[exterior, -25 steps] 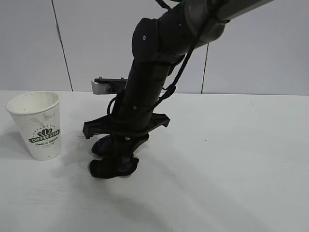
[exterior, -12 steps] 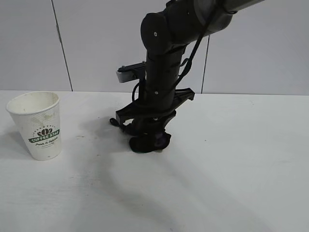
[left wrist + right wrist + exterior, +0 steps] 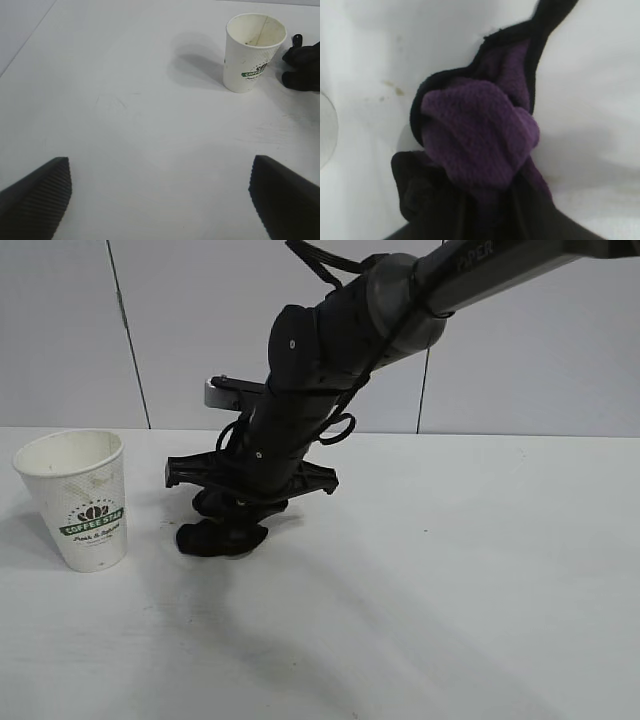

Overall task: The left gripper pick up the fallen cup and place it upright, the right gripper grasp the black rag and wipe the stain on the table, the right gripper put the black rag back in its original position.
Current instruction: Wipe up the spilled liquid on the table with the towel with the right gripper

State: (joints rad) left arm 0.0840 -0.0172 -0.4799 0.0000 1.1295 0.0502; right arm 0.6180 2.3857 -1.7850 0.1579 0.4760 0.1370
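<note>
The white paper cup (image 3: 80, 500) (image 3: 252, 52) stands upright at the table's left. My right gripper (image 3: 232, 518) (image 3: 475, 202) is shut on the black rag (image 3: 222, 538) (image 3: 475, 135), a bunched black-purple lump pressed on the white table (image 3: 450, 570) just right of the cup. A few small tan specks of the stain (image 3: 398, 90) show on the table beside the rag; in the exterior view the stain is faint. My left gripper (image 3: 160, 197) hangs open over bare table, well away from the cup, nothing between its fingers (image 3: 37, 197).
The right arm (image 3: 330, 350) slants down from the upper right across the middle of the scene. A grey panelled wall (image 3: 540, 360) runs behind the table. Bare tabletop stretches to the right and in front.
The right gripper, still holding the rag, swept from near the front to the right and back, then left again toward the cup. The cup and the left gripper have not moved.
</note>
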